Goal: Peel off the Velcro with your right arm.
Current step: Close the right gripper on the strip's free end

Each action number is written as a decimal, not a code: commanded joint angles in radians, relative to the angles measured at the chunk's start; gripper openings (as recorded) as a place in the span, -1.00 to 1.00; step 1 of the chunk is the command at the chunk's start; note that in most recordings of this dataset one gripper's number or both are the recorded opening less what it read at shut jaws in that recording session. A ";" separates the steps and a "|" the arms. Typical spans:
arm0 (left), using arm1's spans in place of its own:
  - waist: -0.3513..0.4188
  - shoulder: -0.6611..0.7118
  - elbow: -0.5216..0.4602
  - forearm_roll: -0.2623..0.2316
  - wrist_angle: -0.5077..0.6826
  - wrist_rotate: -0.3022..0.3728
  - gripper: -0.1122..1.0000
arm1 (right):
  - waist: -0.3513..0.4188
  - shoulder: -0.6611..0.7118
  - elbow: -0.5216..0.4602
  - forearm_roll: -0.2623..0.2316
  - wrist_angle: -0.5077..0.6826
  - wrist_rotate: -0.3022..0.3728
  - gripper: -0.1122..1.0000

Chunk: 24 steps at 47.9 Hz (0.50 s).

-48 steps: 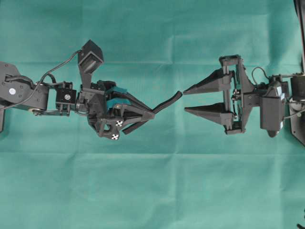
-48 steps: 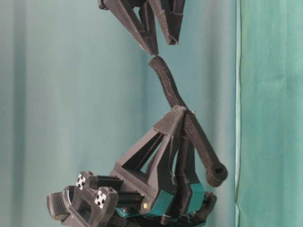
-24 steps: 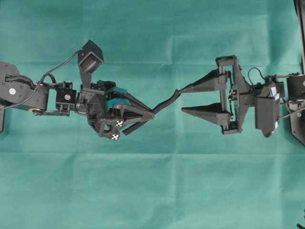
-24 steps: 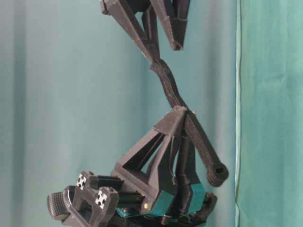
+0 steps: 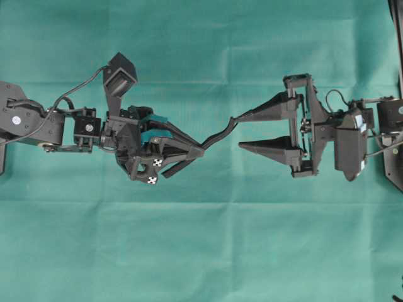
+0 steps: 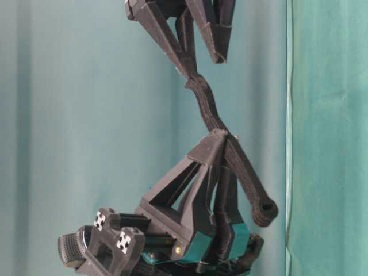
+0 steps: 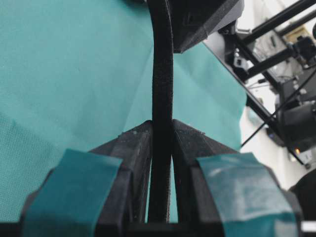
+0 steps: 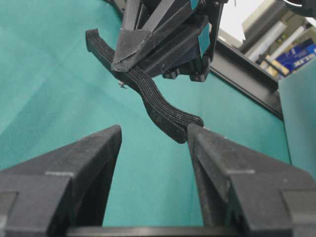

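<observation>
Table (image 5: 201, 251): teal cloth cover, lightly creased. Velcro (image 5: 219, 133): black, ribbed, wavy strip, pinched mid-length by left end effector (image 5: 200, 152). Right end effector (image 5: 237, 131): spread, one fingertip touching the strip's free end.

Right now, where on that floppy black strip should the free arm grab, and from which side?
Probably the loose tip of the Velcro strip, come at head-on from the right end effector's side. The left end effector clamps its middle, so this end juts free, already beside one finger of the open end effector.
</observation>
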 commanded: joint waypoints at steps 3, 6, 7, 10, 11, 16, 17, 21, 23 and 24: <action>0.008 -0.020 -0.009 -0.002 -0.012 0.003 -0.62 | 0.009 -0.008 -0.011 0.002 -0.009 0.002 -0.57; 0.009 -0.020 -0.009 -0.002 -0.012 0.003 -0.62 | 0.009 -0.006 -0.011 0.003 -0.009 0.002 -0.57; 0.008 -0.020 -0.009 -0.002 -0.012 0.003 -0.62 | 0.009 -0.006 -0.011 0.003 -0.009 0.002 -0.57; 0.008 -0.020 -0.011 -0.002 -0.012 0.005 -0.62 | 0.009 -0.005 -0.012 0.002 -0.009 0.002 -0.59; 0.008 -0.020 -0.011 -0.002 -0.012 0.005 -0.62 | 0.009 -0.003 -0.012 0.003 -0.009 0.002 -0.60; 0.008 -0.020 -0.011 -0.002 -0.012 0.005 -0.62 | 0.009 0.005 -0.014 0.003 -0.009 0.002 -0.69; 0.009 -0.020 -0.011 -0.002 -0.012 0.005 -0.62 | 0.009 0.006 -0.014 0.002 -0.009 0.002 -0.71; 0.008 -0.020 -0.009 -0.002 -0.012 0.005 -0.62 | 0.009 0.009 -0.015 0.003 -0.009 0.002 -0.79; 0.009 -0.020 -0.009 -0.002 -0.012 0.005 -0.62 | 0.009 0.009 -0.017 0.003 -0.009 0.002 -0.83; 0.008 -0.020 -0.009 -0.002 -0.012 0.005 -0.62 | 0.009 0.009 -0.017 0.003 -0.009 0.002 -0.84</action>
